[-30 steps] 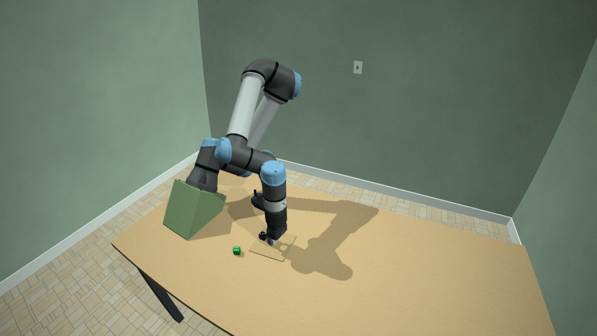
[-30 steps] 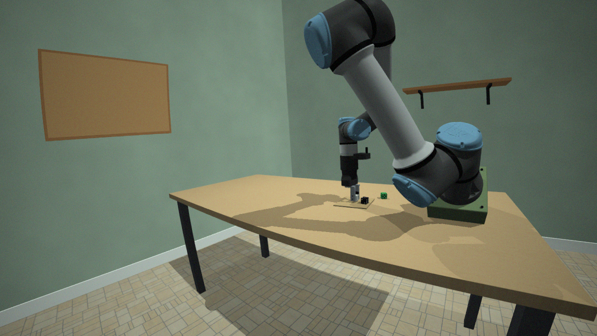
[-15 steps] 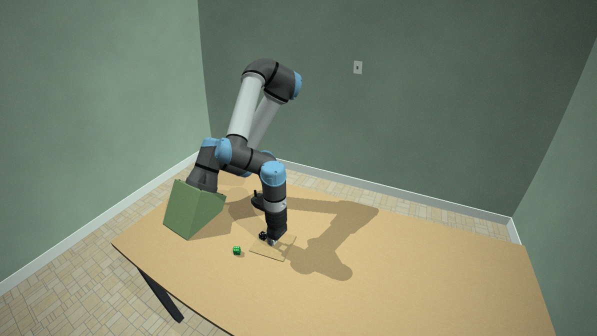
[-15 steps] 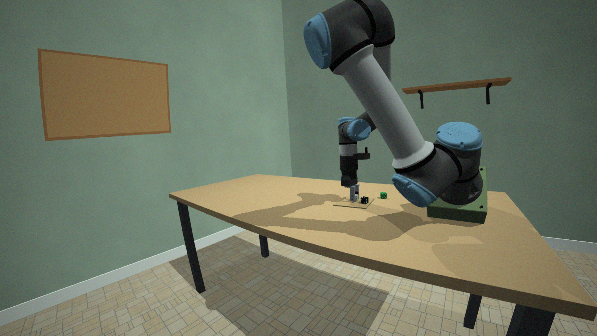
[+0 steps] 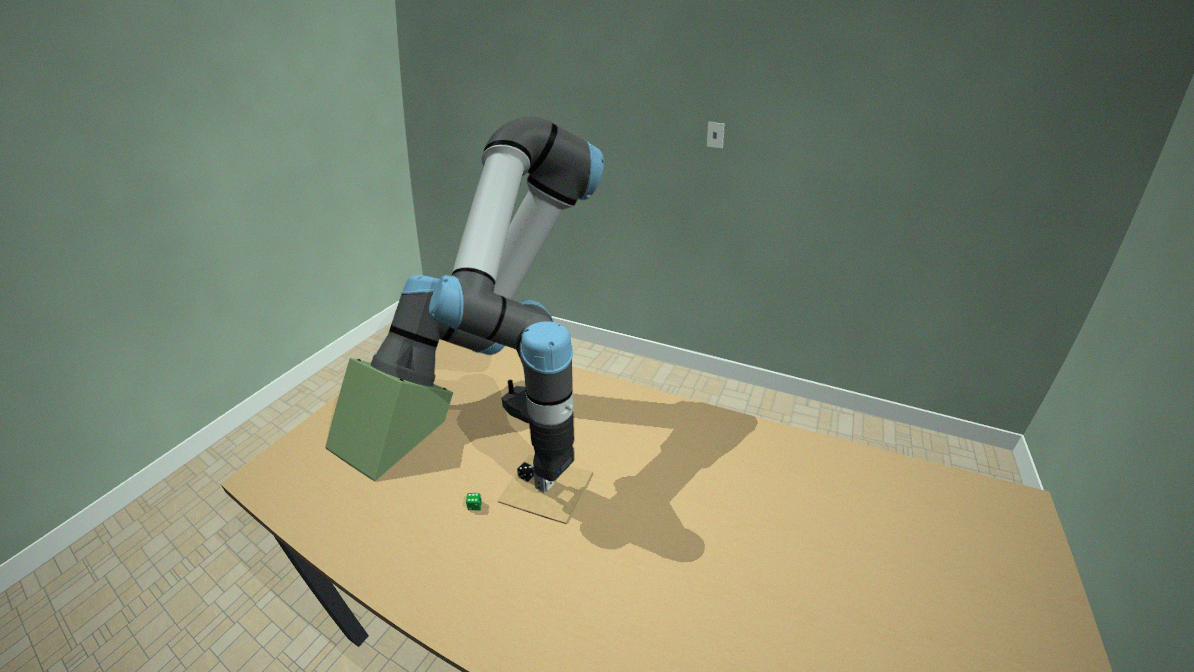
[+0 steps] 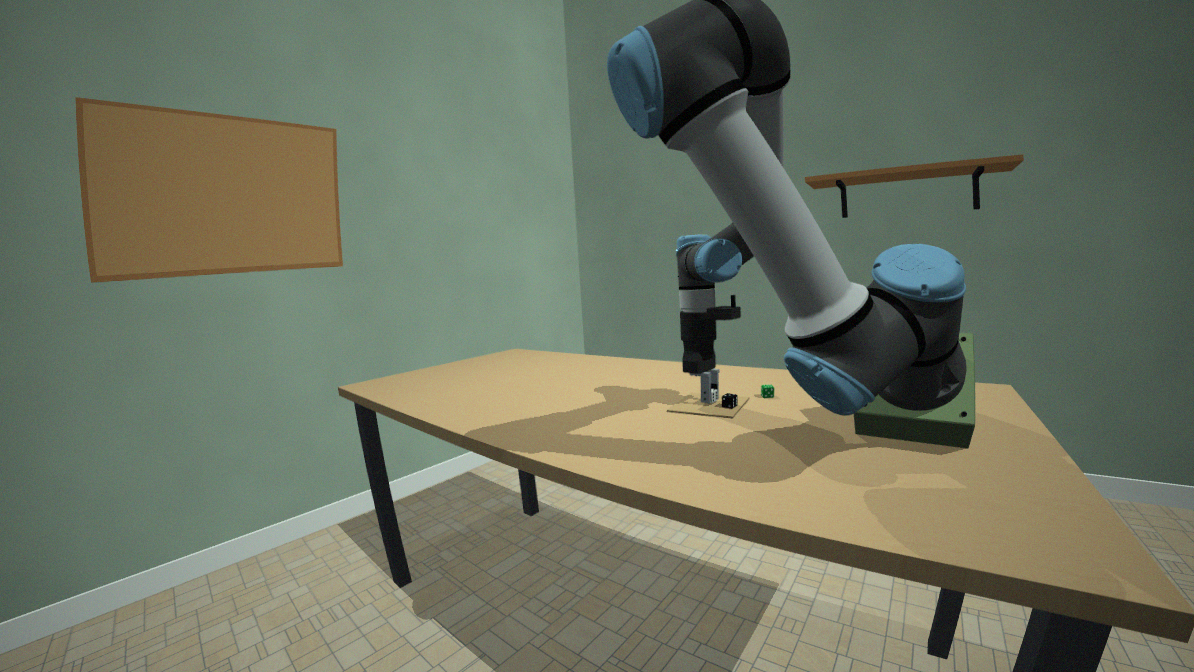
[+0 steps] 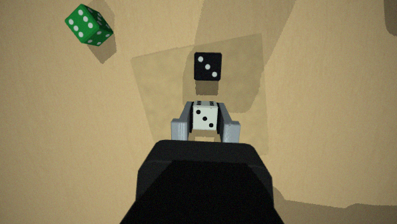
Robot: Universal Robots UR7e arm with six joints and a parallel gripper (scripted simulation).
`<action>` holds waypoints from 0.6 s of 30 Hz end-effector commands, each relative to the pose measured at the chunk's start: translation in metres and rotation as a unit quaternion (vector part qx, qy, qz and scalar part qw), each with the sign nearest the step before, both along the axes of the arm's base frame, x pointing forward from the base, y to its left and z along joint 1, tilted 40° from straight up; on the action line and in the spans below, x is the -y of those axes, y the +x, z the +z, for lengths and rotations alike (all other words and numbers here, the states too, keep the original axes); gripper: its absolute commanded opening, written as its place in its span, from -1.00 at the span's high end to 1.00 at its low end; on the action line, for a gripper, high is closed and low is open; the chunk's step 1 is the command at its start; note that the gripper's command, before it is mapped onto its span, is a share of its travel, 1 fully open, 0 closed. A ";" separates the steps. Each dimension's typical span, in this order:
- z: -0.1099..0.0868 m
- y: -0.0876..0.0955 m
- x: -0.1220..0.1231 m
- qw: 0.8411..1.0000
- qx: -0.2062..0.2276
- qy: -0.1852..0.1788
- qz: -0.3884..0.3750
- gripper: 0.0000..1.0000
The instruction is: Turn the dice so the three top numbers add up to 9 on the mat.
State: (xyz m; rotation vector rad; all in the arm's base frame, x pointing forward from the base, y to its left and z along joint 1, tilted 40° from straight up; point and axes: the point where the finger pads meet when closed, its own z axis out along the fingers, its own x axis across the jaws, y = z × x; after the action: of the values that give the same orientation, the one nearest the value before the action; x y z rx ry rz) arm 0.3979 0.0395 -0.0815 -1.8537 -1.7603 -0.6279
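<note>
My gripper (image 7: pixel 204 111) (image 5: pixel 547 484) (image 6: pixel 709 392) is shut on a white die (image 7: pixel 205 115) and holds it just above the tan mat (image 7: pixel 156 83) (image 5: pixel 534 505) (image 6: pixel 685 409). The die's face toward the wrist camera shows three pips. A black die (image 7: pixel 208 66) (image 5: pixel 524 471) (image 6: pixel 729 400) lies flat on the mat beyond the fingers, three pips up. A green die (image 7: pixel 88 25) (image 5: pixel 472 500) (image 6: pixel 767 390) lies on the bare table off the mat to its left, six pips up.
The arm's green base block (image 5: pixel 380 421) (image 6: pixel 919 417) stands on the table (image 5: pixel 793 542) to the left of the mat in the top view. The table's front edge runs well away from the green die in the top view.
</note>
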 end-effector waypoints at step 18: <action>-0.002 0.000 -0.001 1.000 0.001 0.000 0.000 0.02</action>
State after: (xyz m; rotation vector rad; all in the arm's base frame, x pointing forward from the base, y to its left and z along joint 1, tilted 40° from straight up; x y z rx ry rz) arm 0.3980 0.0405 -0.0827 -1.8538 -1.7603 -0.6279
